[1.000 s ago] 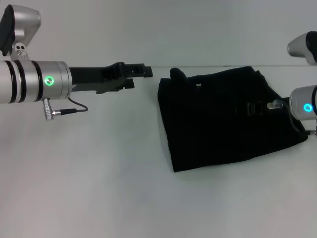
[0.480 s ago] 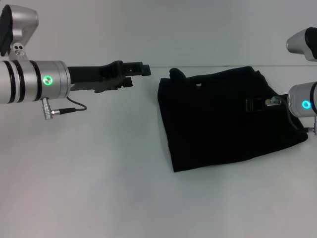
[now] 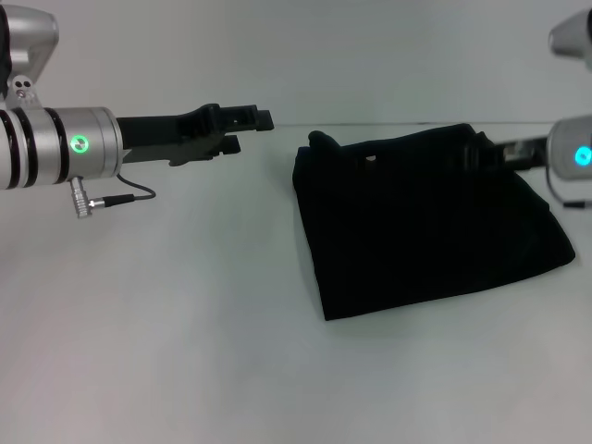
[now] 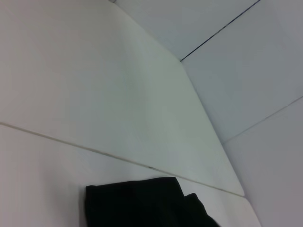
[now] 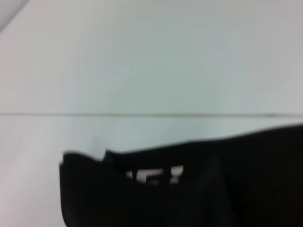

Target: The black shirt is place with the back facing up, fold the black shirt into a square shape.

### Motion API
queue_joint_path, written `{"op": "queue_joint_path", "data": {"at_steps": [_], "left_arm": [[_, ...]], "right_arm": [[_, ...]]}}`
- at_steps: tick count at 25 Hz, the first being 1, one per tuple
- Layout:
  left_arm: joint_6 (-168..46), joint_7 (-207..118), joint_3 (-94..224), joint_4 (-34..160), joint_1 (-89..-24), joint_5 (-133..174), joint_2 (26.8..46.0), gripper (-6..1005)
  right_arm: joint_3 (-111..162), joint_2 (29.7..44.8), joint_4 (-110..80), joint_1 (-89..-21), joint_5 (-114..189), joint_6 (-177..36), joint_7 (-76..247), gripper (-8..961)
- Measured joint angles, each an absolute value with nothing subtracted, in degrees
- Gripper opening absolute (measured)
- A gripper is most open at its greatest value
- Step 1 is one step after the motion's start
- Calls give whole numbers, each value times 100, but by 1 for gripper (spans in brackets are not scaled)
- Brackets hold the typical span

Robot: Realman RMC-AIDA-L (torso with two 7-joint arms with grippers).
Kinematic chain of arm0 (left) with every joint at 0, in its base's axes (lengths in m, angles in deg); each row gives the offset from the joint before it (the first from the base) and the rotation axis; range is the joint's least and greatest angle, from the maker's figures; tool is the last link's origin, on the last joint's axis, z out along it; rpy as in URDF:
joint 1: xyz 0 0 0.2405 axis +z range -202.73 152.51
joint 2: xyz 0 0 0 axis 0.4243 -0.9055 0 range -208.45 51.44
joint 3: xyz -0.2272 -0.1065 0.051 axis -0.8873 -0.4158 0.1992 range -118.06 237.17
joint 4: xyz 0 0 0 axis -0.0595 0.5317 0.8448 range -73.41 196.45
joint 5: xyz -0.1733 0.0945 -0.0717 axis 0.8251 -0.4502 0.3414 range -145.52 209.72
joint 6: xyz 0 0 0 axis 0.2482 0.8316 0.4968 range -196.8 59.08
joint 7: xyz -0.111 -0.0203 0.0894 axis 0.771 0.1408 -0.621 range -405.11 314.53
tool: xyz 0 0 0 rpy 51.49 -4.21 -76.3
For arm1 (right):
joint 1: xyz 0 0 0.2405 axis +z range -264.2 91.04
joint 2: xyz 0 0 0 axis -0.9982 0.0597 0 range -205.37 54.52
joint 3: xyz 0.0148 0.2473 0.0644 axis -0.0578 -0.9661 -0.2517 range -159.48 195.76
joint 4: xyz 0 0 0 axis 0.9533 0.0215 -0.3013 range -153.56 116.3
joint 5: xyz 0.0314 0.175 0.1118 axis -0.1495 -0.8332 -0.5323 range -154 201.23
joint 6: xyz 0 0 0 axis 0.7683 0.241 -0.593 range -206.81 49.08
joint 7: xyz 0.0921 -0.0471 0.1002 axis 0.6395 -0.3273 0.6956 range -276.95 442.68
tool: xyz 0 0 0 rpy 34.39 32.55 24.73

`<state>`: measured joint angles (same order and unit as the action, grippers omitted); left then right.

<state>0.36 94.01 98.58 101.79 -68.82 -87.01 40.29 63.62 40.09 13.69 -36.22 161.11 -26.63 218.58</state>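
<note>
The black shirt (image 3: 425, 222) lies folded into a rough four-sided block right of the table's middle. A lumpy corner sticks out at its far left. My left gripper (image 3: 252, 129) hovers open and empty, left of that corner and clear of the cloth. My right gripper (image 3: 483, 154) is over the shirt's far right edge, dark against the cloth. The left wrist view catches only a corner of the shirt (image 4: 142, 203). The right wrist view shows the shirt (image 5: 199, 189) close up, with a bit of white print between its layers.
The white table (image 3: 185, 324) spreads bare to the left of and in front of the shirt. Its far edge meets another white table top just behind the shirt.
My right gripper has risen a little and closed. The left arm has shifted slightly left. The shirt keeps its shape.
</note>
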Motion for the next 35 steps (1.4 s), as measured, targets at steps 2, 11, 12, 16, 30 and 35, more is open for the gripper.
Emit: {"op": "queue_joint_path", "data": {"at_steps": [2, 11, 12, 16, 30, 35], "left_arm": [[34, 9401, 9857, 10180, -6873, -8669, 4026, 753], [14, 9389, 9809, 10194, -6892, -8603, 3993, 752], [14, 9388, 9799, 10195, -6896, -8603, 3989, 752], [1, 9379, 9791, 10195, -6905, -8602, 3979, 752], [-38, 9366, 9733, 10196, -6916, -8601, 3979, 753], [-32, 9369, 9726, 10195, -6910, -8579, 3979, 752]], "right_arm": [[6445, 3968, 1550, -3620, 16116, -2559, 22005, 26], [6841, 3835, 1692, -3553, 16124, -2521, 22402, 34], [6844, 3834, 1677, -3552, 16125, -2540, 22402, 34], [6847, 3841, 1594, -3551, 16125, -2599, 22402, 38], [6849, 3953, 2603, -3631, 17085, -2535, 23168, 49], [6857, 4160, 2952, -3463, 18189, -2319, 23522, 54]]}}
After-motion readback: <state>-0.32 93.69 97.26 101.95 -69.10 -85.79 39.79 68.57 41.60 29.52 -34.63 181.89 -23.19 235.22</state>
